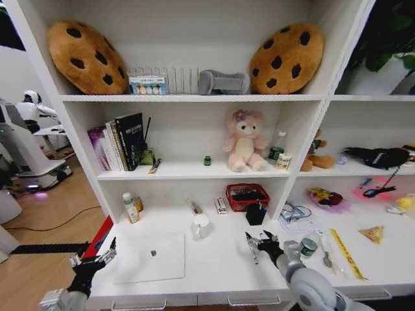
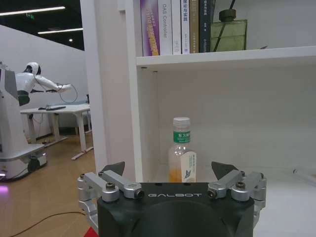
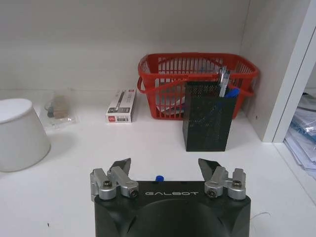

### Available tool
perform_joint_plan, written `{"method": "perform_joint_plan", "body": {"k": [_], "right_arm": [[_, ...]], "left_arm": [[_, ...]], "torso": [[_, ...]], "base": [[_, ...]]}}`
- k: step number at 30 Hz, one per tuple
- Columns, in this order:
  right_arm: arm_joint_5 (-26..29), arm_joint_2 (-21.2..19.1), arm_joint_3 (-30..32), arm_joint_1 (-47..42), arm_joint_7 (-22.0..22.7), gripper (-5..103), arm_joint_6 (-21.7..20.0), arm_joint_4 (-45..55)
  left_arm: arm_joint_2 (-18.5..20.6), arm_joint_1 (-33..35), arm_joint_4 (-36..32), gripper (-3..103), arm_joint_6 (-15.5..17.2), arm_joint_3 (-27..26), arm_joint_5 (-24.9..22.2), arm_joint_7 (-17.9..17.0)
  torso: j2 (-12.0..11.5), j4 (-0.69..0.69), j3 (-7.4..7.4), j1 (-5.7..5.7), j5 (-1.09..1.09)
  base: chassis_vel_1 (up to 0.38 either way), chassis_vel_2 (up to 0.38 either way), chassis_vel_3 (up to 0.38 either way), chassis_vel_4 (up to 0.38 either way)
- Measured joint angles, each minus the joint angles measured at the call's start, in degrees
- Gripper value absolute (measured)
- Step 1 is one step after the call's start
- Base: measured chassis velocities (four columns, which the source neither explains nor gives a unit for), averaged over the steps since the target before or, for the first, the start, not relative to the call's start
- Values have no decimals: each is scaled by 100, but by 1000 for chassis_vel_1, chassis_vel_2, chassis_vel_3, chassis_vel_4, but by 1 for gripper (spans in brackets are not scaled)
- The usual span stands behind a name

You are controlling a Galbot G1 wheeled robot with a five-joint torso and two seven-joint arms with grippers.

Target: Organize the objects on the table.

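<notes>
Silver closed laptop point(image 1: 150, 257): flat on long white table point(image 1: 220, 272); left gripper point(image 1: 97, 256) nearer, spread wide, empty. Right gripper point(image 1: 261, 243) likewise, beyond.

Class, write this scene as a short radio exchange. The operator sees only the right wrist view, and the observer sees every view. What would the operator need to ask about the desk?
Operator: My right pincer is open over the desk, facing a red basket and a black pen holder. Where is the laptop?
Observer: The laptop lies closed and flat on the desk, on the robot's left, near the front edge.
Operator: And the other arm?
Observer: The left pincer is open at the desk's front left corner, just left of the laptop, pointing at a bottle that stands against the back.
</notes>
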Motion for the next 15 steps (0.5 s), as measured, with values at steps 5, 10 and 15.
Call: {"method": "perform_joint_plan", "body": {"k": [5,10,15], "right_arm": [[-146,61,-248,154,-252,83,39,-363],[-106,91,-622,440,-285,97,36,-592],[65,129,-963,801,-294,100,-13,-764]], "left_arm": [[-15,18,1,99,0,4,17,-4],[-20,25,11,99,0,18,32,-12],[-8,32,27,99,2,20,38,-16]], "torso": [[0,-2,0,0,0],[0,-2,0,0,-1],[0,-1,0,0,0]], "base": [[0,0,0,0],[0,0,0,0],[0,0,0,0]]}}
